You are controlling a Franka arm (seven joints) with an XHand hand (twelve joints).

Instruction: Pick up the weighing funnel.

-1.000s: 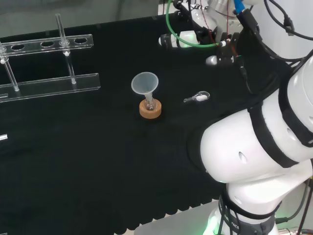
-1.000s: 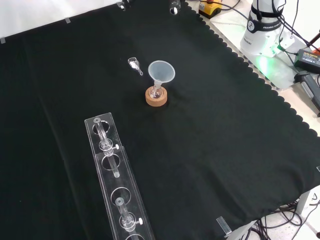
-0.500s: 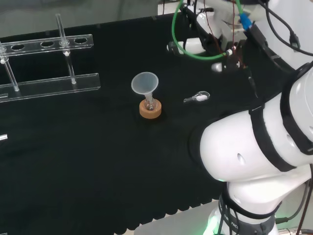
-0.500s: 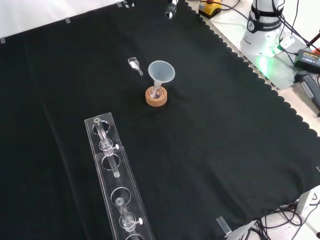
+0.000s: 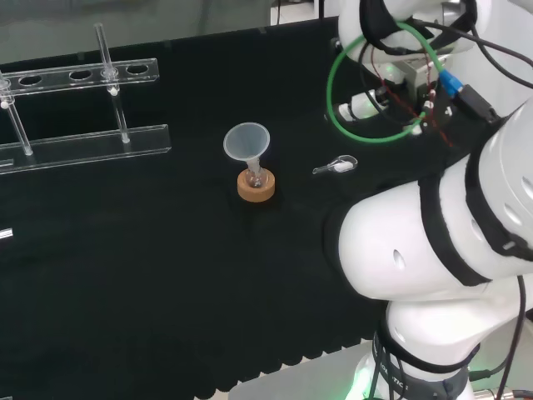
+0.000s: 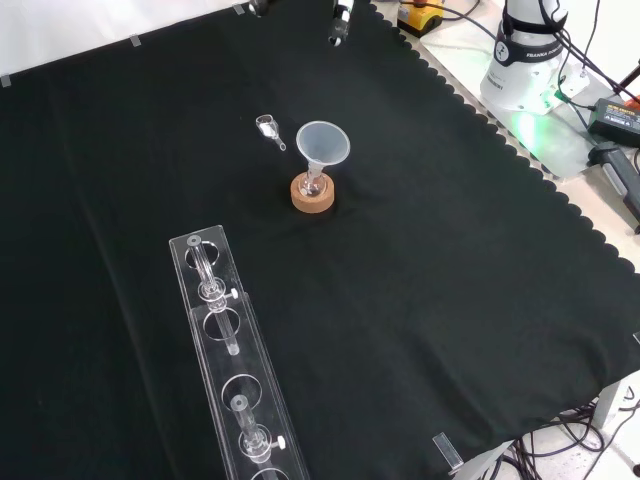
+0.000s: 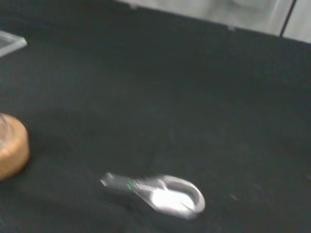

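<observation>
1. The weighing funnel (image 6: 268, 127) is seen lying on the black cloth (image 6: 430, 300), a small clear scoop with a short stem. Nothing is touching it.
2. In the wrist view the weighing funnel (image 7: 160, 191) is shown close up, lying flat, with the edge of a cork ring (image 7: 9, 145) near it.
3. The funnel (image 6: 322, 143) is stood mouth up in a small flask on the cork ring (image 6: 312, 194). In the front view it is just to the right of the weighing funnel, and apart from it.
4. In the head view the weighing funnel (image 5: 337, 166) is placed to the right of the funnel (image 5: 246, 141).
5. Part of the hand (image 6: 340, 16) is seen at the top edge of the front view – well apart from the weighing funnel, with nothing held in sight. It is partly spread.
6. A clear rack (image 6: 235, 380) with glass tubes is set farther off – toward the bottom of the front view.
</observation>
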